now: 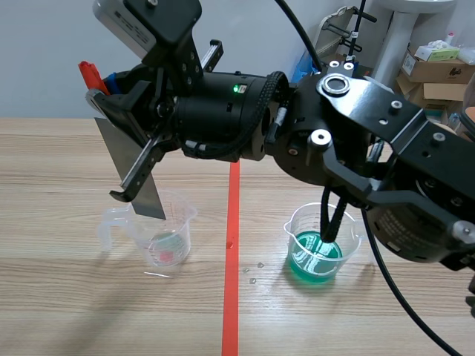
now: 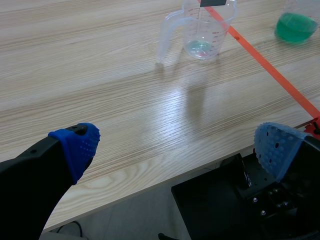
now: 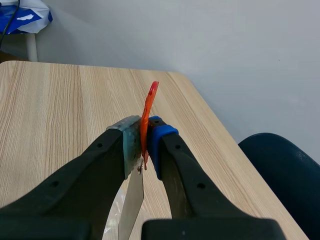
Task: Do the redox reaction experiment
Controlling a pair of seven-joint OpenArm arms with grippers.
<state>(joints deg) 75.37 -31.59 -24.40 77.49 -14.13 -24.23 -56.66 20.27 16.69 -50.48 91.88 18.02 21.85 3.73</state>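
My right gripper (image 1: 98, 87) reaches across from the right, past the red tape line, and is shut on an orange-red clip that holds a grey metal sheet (image 1: 132, 169). The sheet hangs down with its lower corner in the mouth of a clear measuring cup (image 1: 162, 239) holding a little liquid. In the right wrist view the clip (image 3: 131, 207) is pressed between the fingers of that gripper (image 3: 142, 145). A clear beaker of green liquid (image 1: 319, 246) stands right of the line. My left gripper (image 2: 175, 145) hangs open over the table's near edge, well short of the cup (image 2: 202, 30).
Small droplets (image 1: 252, 271) lie on the wood near the tape line. Cardboard boxes (image 1: 438, 67) and a white stand sit behind the table at the right. A dark blue chair (image 3: 280, 175) is beyond the table's side edge. The green beaker (image 2: 297, 25) stands beyond the tape.
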